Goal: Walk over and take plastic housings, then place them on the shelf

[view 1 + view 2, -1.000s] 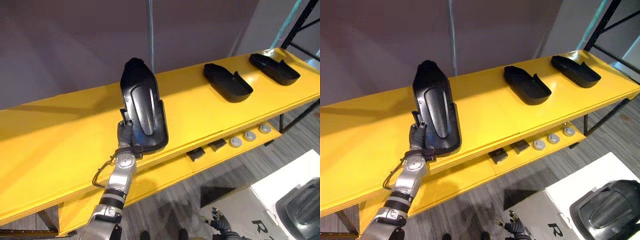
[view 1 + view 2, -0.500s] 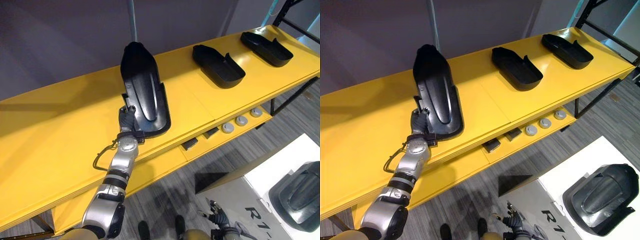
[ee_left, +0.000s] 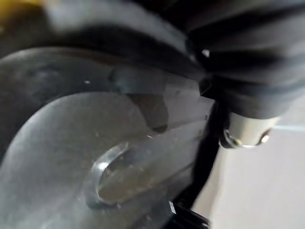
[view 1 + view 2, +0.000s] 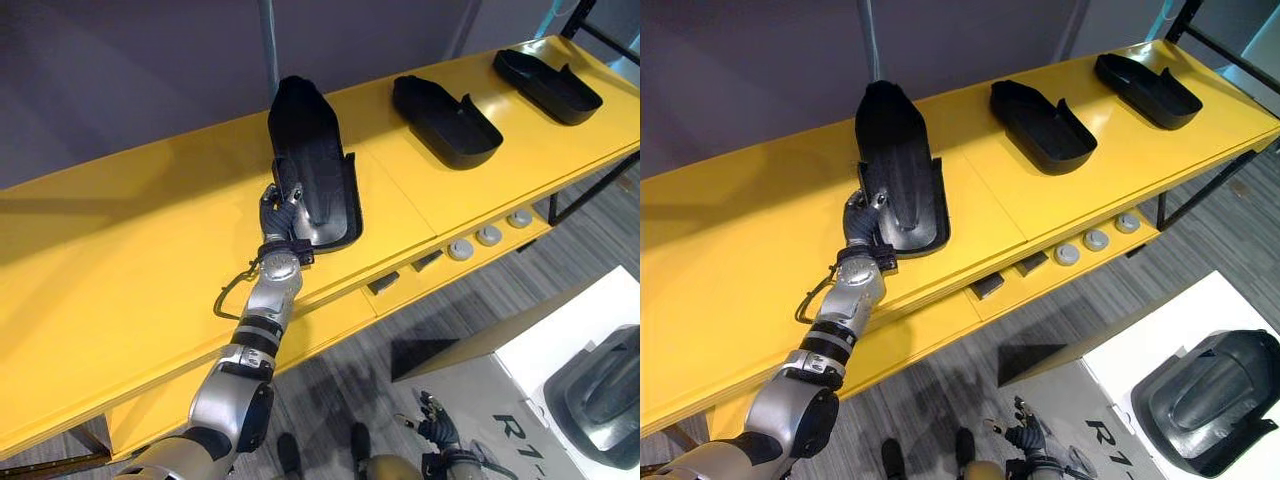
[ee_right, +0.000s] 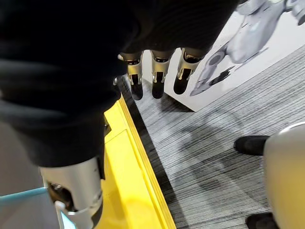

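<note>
A long black plastic housing (image 4: 312, 165) is held tilted up at the yellow shelf top (image 4: 130, 260), its narrow end toward the wall. My left hand (image 4: 283, 212) reaches up to its near end, fingers closed round the rim. Its glossy surface (image 3: 71, 157) shows very close in the left wrist view. Two more black housings (image 4: 445, 120) (image 4: 548, 85) rest further right on the same shelf. My right hand (image 4: 432, 428) hangs low near the floor, its fingers (image 5: 153, 76) straight and empty.
A lower yellow shelf holds round grey parts (image 4: 490, 235) and small dark blocks (image 4: 382, 283). A white cardboard box at lower right carries another dark housing (image 4: 1205, 400). A grey pole (image 4: 268, 45) stands behind the shelf. A dark frame post (image 4: 1185, 15) rises at the far right.
The housing stood tilted up in my left hand and still does. The left fingers still hold it. The camera has shifted.
</note>
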